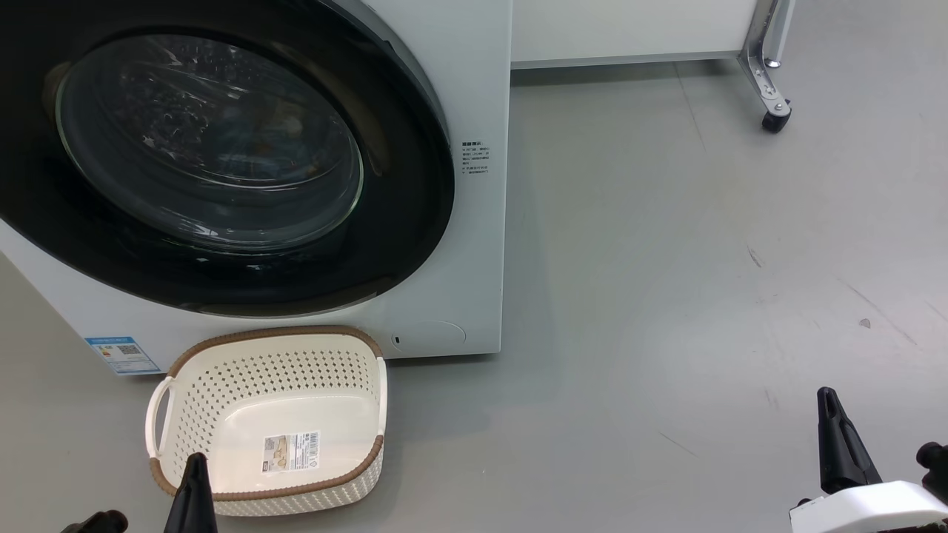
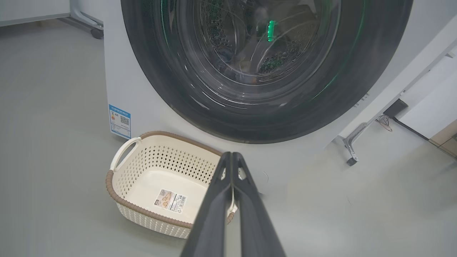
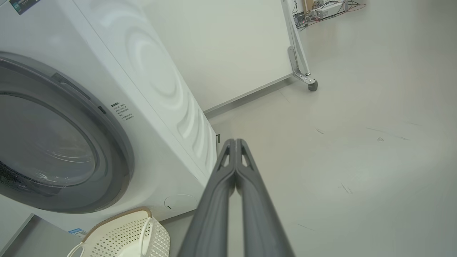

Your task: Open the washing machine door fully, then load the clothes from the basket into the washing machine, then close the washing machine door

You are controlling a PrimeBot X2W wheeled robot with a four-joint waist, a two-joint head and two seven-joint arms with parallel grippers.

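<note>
— Where is the washing machine door [image 1: 415,222]?
— Closed flat against the white washing machine [image 1: 474,281]. The cream basket [image 1: 296,370] sits on the grey floor [image 1: 666,296] just below it, with the label sticker [image 1: 291,452] showing on its bottom.
— The grippers?
— The left gripper [image 2: 232,156] is pinched together on nothing, by the basket. The right gripper [image 3: 235,142] is likewise clenched on nothing, over the floor right of the machine.

Seemingly shut, the washing machine door [image 1: 215,148] bars entry; rightward floor [image 1: 666,259] free.

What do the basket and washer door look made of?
The basket looks like matte cream plastic: moulded perforated walls, with a brown woven-look rim. The washing machine door seems glossy black plastic around clear glass: sharp reflections, see-through centre.
</note>
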